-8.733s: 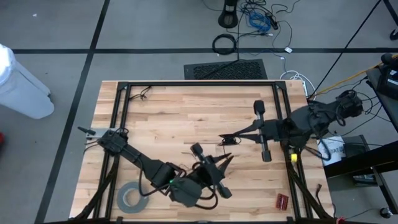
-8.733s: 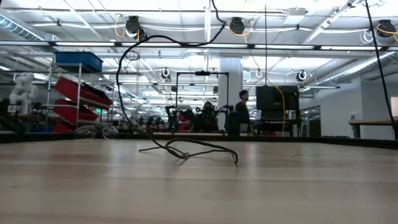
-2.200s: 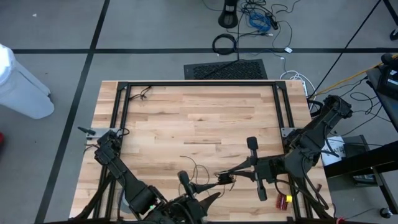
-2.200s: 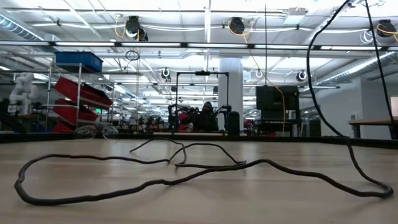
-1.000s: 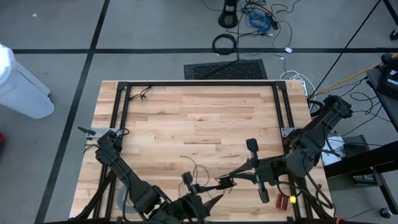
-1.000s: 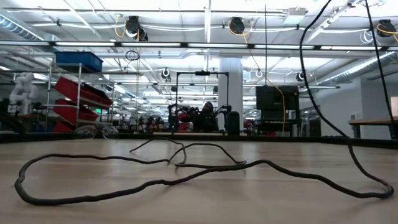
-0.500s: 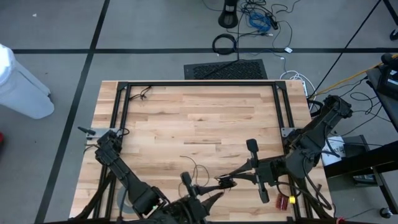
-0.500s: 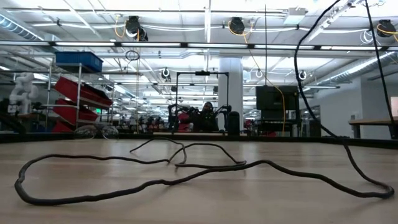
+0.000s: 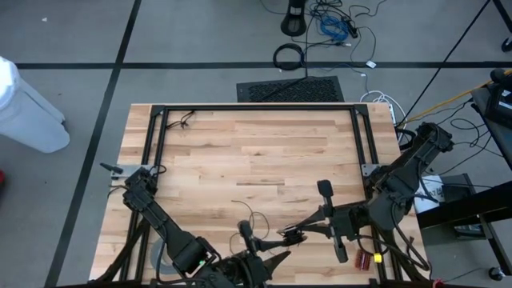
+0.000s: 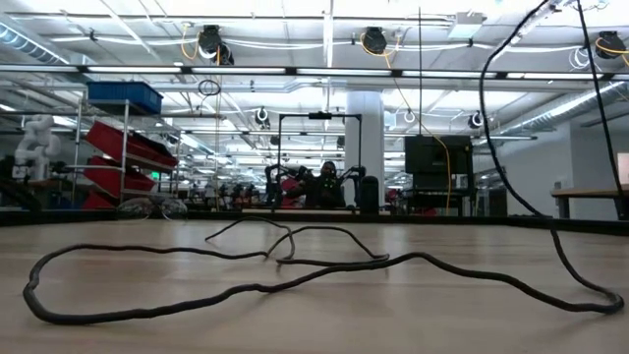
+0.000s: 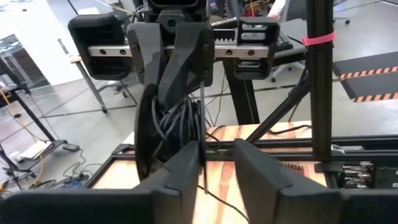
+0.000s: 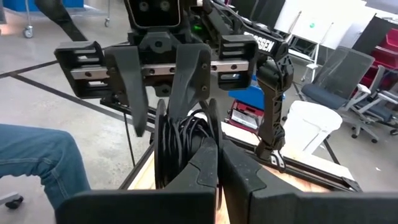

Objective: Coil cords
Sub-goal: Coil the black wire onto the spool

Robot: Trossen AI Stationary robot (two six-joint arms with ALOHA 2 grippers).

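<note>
Both arms are reached toward the near edge of the wooden surface (image 9: 256, 152), their claws facing each other. The right claw (image 9: 286, 235) is stretched out high from the right side, its fingers pinched shut on a coiled bundle of the thin dark cord (image 12: 180, 146). The left claw (image 9: 258, 254) is brought in from below, its fingers narrowly parted around the same bundle. The rest of the cord (image 10: 295, 270) is left lying in loose loops across the surface.

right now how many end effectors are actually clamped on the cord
1. The right end effector is shut on the coiled cord bundle; the left end effector faces it, open, not clamping.
</note>
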